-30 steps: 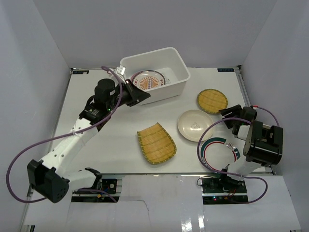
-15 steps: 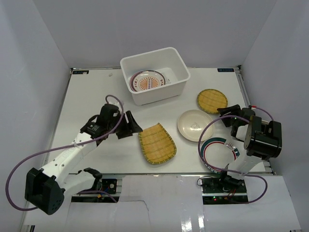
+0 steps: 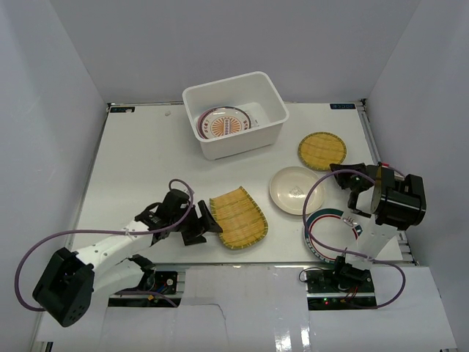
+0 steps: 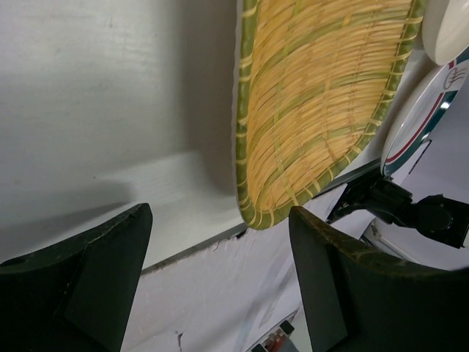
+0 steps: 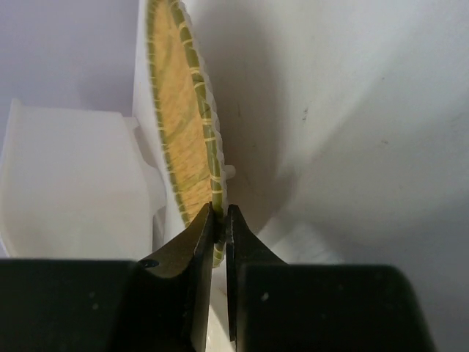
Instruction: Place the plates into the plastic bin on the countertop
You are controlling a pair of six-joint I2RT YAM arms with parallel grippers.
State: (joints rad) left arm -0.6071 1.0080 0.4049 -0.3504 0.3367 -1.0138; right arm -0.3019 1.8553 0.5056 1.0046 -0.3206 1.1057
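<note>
— Left pincer, status?
— Jaws apart, at the left edge of the fan plate, on the counter.
— Right pincer?
— Clamped on the rim of the round woven plate, right of the bin; one patterned plate lies inside.

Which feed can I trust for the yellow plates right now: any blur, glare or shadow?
Top external: even light, sharp; fan-shaped yellow plate and round yellow plate both clear. Left wrist: weave crisp, the left gripper fingers dark and soft, shadow on the countertop beside the plate. Right wrist: round plate's rim sharp, plastic bin behind pale and soft.
</note>
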